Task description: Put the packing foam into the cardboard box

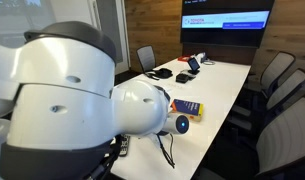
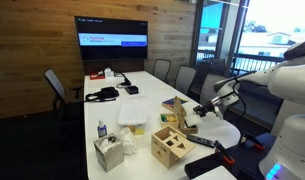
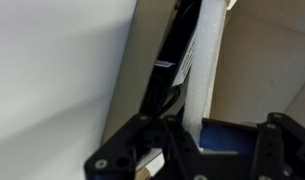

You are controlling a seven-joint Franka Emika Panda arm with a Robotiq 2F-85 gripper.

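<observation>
End effector [image 3: 207, 150] fingers straddle the thin white packing foam sheet [image 3: 204, 70], which stands on edge between them — clamped or not, I cannot tell — against the brown cardboard carton [image 3: 267, 70].

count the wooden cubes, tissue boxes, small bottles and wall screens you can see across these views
wooden cube: 1
tissue box: 1
small bottle: 1
wall screen: 1 (the same one shows in both exterior views)
total: 4
</observation>
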